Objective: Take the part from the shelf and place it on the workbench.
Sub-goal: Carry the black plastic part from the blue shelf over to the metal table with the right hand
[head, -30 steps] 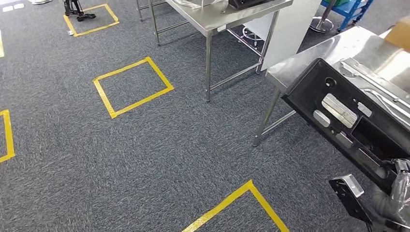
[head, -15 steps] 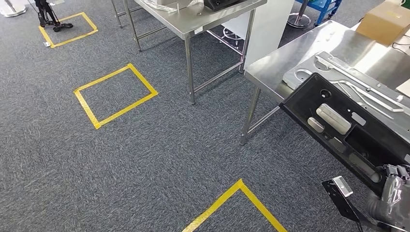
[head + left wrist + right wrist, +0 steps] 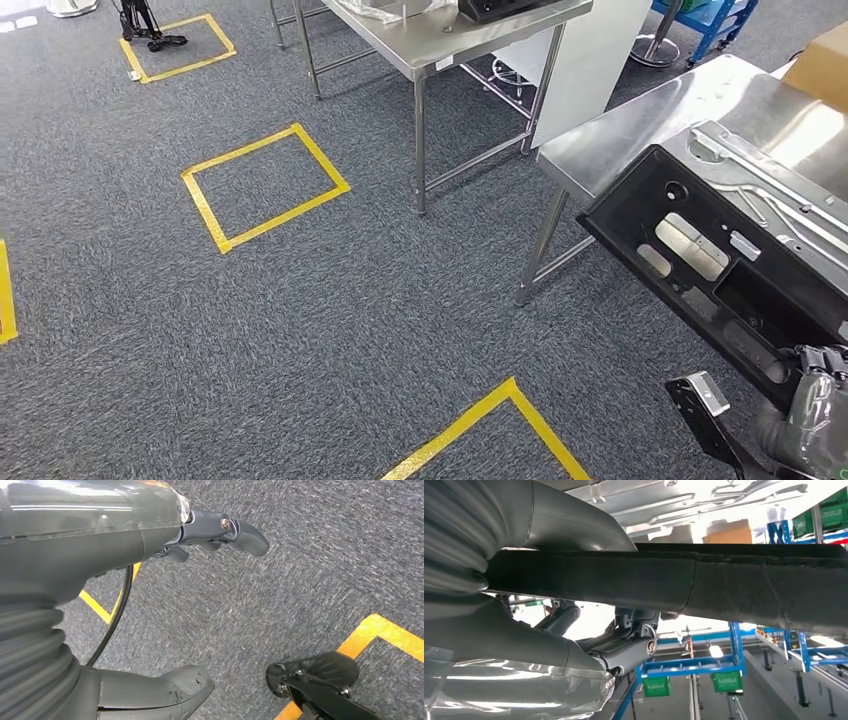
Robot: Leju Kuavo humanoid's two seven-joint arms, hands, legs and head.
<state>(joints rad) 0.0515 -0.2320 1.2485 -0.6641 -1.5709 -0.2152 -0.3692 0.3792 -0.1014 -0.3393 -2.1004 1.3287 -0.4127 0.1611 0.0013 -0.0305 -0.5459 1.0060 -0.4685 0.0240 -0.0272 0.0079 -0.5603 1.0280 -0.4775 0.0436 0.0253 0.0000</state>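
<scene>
Gripping the part by its near edge, the right hand held it tilted over the workbench corner — left hand empty, fingers apart — one-sided hold risked slipping.

The whole head view shifts between the earlier pictures and now, so the camera is moving rather than the things: the yellow tape square on the carpet sits further right than half a second ago, near its place a second ago. The steel desk slides likewise. The black part, gripped at its lower edge by the right hand, holds almost the same place in the picture, overlapping the desk's near edge.
</scene>
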